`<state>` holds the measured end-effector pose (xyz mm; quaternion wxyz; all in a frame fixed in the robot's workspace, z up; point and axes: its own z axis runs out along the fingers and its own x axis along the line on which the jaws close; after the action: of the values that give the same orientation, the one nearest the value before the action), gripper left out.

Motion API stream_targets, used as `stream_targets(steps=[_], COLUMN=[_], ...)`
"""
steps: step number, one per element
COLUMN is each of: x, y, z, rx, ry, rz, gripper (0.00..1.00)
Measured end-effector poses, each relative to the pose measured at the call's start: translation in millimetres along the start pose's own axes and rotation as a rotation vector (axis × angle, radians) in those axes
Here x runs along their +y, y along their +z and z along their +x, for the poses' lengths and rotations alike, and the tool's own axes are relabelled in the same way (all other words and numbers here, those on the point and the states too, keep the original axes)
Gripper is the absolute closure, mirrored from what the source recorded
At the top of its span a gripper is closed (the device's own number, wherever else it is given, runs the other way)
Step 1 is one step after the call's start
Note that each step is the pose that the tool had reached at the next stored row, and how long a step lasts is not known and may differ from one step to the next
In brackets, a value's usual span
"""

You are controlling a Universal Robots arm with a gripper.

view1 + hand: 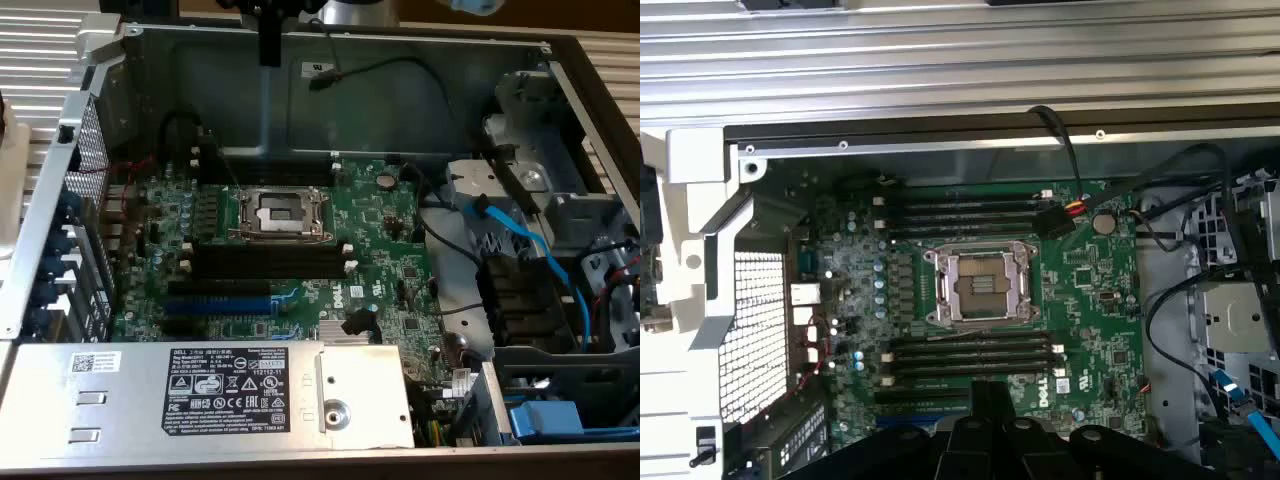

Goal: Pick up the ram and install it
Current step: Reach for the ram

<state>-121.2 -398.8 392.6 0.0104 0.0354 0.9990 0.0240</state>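
- The pincer (269, 40) (989, 400) hangs closed to a narrow gap, high over the green board in the computer case (420, 95).
- Its tip is one thin dark piece. I cannot tell whether that is the ram or just the fingers pressed together.
- The pincer is well apart from the green board (400, 230) and touches nothing in the case.
- The board lies flat on the case floor, with a metal-framed processor socket (278, 213) near its middle.
- Long black slots (265, 262) with white end clips run in two banks, one on each side of the socket.
- A blue slot (215, 303) lies just beside the bank nearer the power-supply box.
- Blue cables (520, 240) cross the drive bay on the exterior view's right.
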Motion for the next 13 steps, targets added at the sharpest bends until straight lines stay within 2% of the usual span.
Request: stream_targets(steps=[13], x=[0.0], y=[0.0], z=[0.0], rx=[0.0], ry=[0.0], rz=[0.0], gripper=[0.9])
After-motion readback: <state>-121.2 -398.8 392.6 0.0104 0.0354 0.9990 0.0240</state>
